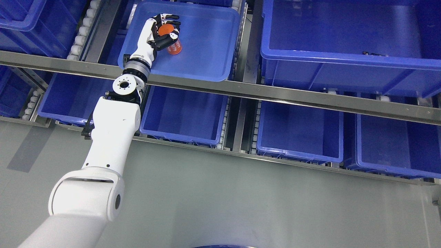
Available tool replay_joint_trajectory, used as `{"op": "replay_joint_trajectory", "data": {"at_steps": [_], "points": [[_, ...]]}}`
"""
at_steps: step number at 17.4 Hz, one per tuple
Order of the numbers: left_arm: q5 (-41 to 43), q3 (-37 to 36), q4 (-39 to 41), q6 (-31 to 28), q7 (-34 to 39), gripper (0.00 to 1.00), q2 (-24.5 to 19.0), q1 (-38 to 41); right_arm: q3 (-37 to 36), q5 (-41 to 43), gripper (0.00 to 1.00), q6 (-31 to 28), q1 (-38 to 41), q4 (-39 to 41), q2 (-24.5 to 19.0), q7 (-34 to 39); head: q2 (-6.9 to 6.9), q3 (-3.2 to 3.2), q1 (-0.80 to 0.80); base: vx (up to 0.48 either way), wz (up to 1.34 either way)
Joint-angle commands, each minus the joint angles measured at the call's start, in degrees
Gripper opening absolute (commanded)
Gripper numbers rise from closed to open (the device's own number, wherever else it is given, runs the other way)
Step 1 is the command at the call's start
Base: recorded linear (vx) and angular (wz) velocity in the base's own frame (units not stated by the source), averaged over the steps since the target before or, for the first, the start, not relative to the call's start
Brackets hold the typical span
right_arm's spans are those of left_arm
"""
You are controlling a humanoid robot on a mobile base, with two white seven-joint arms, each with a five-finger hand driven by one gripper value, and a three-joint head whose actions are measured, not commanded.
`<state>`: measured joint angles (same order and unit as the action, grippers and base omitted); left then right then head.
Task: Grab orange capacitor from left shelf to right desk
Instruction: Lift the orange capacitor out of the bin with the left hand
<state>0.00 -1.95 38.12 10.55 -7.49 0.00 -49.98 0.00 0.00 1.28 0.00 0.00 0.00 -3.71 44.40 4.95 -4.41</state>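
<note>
Because the orange capacitor [171,40] sits low inside the tilted blue tray [210,51] on the upper shelf level, the left hand [162,32] has to reach up over the tray's near rim and close on it from the side, and that is how it stands now: the fingers [172,23] are wrapped around the capacitor's top end, with the cylinder's printed lower part sticking out below the palm toward the tray's near side. Whether the capacitor rests on the tray floor or is lifted just clear of it cannot be told from this angle. It lies in the tray's left half, near the left wall and well apart from the right wall, so the tray floor to its right is bare and open. The forearm crosses the tray's near-left corner, and the wrist sits just above the steel shelf rail [275,93] that runs under the tray's front edge; that rim and rail are the edges I judge most likely to catch the wrist on the way out. Straight up from the tray looks the freest path, then back toward the grey floor [241,199] below the rail, which is wide and bare. The larger blue bin [344,55] stands just right of the tray, and further bins sit below the rail. The right arm is out of view, and so is the desk.
</note>
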Motion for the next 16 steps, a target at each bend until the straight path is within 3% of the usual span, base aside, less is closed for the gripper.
{"op": "replay_joint_trajectory", "data": {"at_steps": [1,6,9,16], "points": [[0.70,0.72,-0.24,2.27,-0.07,0.03,-1.00,0.59,-0.62,-0.35,1.00,0.04,1.32,1.00,1.00,0.01,0.00,0.00,0.00,0.000,0.00],[0.35,2.65,0.46,4.65,-0.16,0.00,-1.00,0.59,-0.62,-0.35,1.00,0.04,1.32,1.00,1.00,0.01,0.00,0.00,0.00,0.000,0.00],[0.27,3.27,4.93,5.27,-0.16,0.00,-1.00,0.33,-0.62,-0.35,1.00,0.04,1.32,1.00,1.00,0.01,0.00,0.00,0.00,0.000,0.00],[-4.30,0.73,27.94,5.54,-0.25,0.01,-1.00,1.37,-0.62,-0.35,1.00,0.04,1.32,1.00,1.00,0.01,0.00,0.00,0.00,0.000,0.00]]}}
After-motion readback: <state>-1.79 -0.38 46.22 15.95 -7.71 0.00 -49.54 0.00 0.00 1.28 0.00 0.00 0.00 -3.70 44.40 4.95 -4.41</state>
